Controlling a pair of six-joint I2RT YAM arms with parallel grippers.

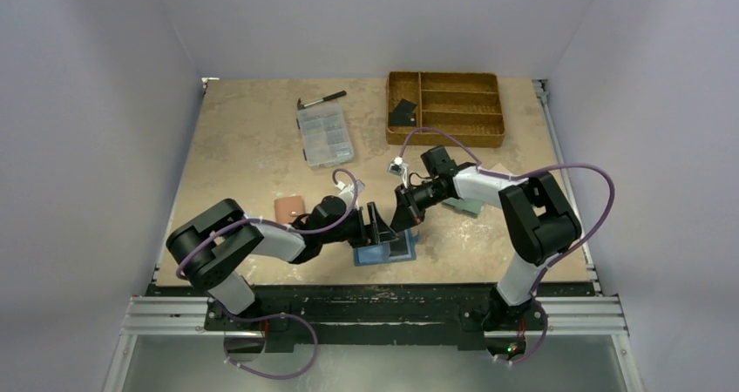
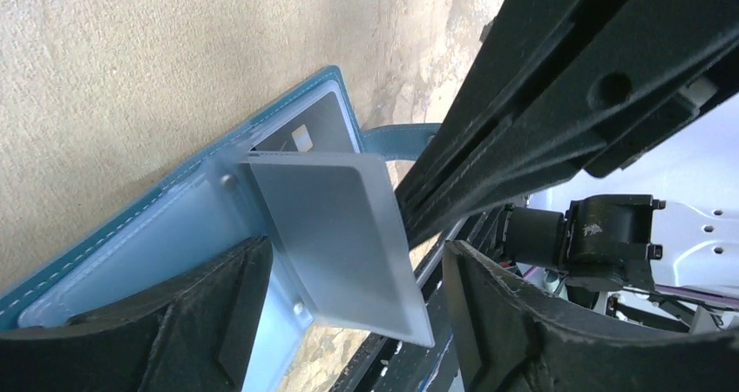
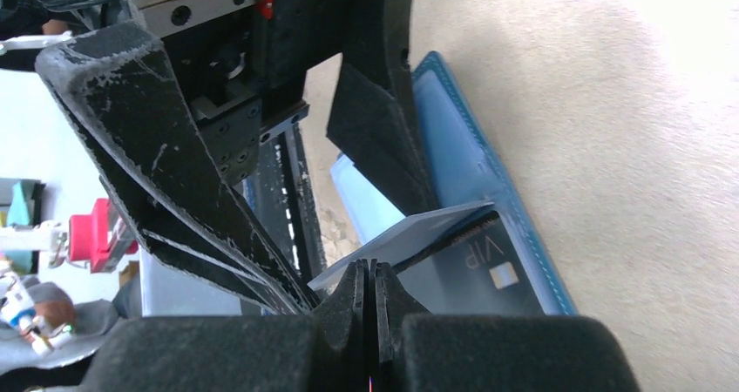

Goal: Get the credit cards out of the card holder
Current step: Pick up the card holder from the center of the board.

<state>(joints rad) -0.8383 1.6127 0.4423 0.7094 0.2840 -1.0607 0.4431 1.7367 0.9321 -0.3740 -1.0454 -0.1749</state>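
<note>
**Grey card tipped up out of the open blue wallet**

In the overhead view the dark blue wallet lies open on the table at lower centre of the frame, close to the near edge. Both arms meet over it. The left gripper reaches in from the left and the right gripper from the upper right.

The left wrist view shows that gripper's fingers spread wide, one on each side of a grey card. The card slants up off the wallet's pale blue inside. Its left long edge sits at the clear sleeve, and its right edge is raised against the right gripper's dark fingers, which cross the upper right of the frame. Whether the left fingers touch the card cannot be told.

In the right wrist view the right gripper's fingers are pressed together at bottom centre, with nothing pinched, their tips against the raised edge of the grey card. Under the raised card, a black card marked VIP lies flat in the wallet, right of centre.

Elsewhere in the overhead view:
- A wicker tray sits at upper right.
- A clear compartment box sits at upper centre, with a hammer just above it.
- A brown wallet lies left of the left gripper.
- A pale teal wallet is partly hidden under the right arm.
</note>
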